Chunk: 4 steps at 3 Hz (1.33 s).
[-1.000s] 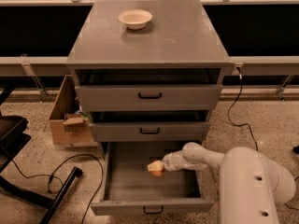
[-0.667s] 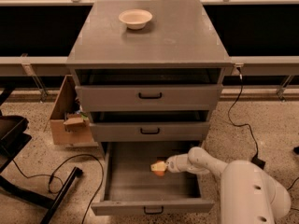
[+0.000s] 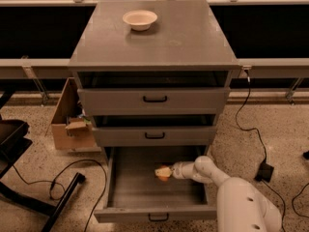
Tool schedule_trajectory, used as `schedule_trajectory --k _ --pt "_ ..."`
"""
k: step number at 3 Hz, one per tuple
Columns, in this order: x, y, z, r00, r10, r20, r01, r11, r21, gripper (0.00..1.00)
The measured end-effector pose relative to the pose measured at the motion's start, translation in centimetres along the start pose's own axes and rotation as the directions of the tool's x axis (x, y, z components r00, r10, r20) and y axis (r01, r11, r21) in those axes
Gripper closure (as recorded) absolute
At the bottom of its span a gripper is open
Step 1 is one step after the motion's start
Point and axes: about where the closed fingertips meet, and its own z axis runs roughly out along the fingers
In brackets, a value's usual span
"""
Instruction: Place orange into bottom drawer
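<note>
One of three grey drawers stands pulled out: the bottom drawer [image 3: 133,190], open so the arm can reach in from the right. The gripper [image 3: 165,171] hangs inside it, over the middle of the floor. Its jaws are closed on the orange [image 3: 163,176], which is likely carried low so it drops only a little when released. The cream bowl [image 3: 140,19] sits on the counter [image 3: 193,40], out of the way.

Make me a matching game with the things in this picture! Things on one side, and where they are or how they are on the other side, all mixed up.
Things:
1. bowl
2. cardboard box
3. gripper
4. bottom drawer

Places or states:
A. pulled open
B. on the floor beside the cabinet
C. on top of the cabinet
D. inside the bottom drawer, gripping the orange

Pairs: 1-C, 2-B, 3-D, 4-A
</note>
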Motion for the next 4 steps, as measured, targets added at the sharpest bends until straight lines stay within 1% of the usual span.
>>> schedule_trajectory --k 1,2,3,4 --pt "0.57 -0.88 1.42 0.999 -0.003 -0.048 0.003 1.0000 -0.002 1.00" --pt "0.39 -1.07 1.48 0.999 -0.006 -0.050 0.006 1.0000 0.001 0.83" --pt "0.39 -1.07 1.48 0.999 -0.006 -0.050 0.006 1.0000 0.001 0.60" --pt "0.39 -1.06 1.49 0.999 -0.006 -0.050 0.006 1.0000 0.001 0.29"
